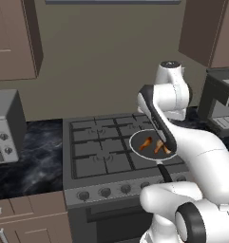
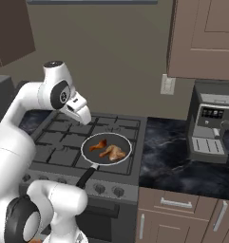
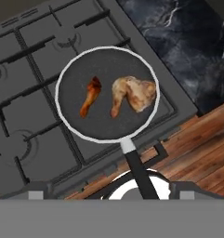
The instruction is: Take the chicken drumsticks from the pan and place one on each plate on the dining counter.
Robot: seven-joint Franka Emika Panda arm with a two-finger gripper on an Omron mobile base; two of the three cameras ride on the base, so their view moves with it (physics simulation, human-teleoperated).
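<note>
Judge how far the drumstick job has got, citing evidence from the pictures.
Nothing is done yet: both chicken drumsticks still lie in the pan on the stove. The gripper hangs open above them, holding nothing. Left: pick each up and plate it.

The pan [image 2: 106, 149] sits on the stove's [image 2: 59, 142] front right burner, handle toward the front edge. Two drumsticks [image 2: 112, 152] lie inside, apart. A coffee machine [image 2: 213, 128] stands on the counter [image 2: 168, 156] right of the stove.
</note>
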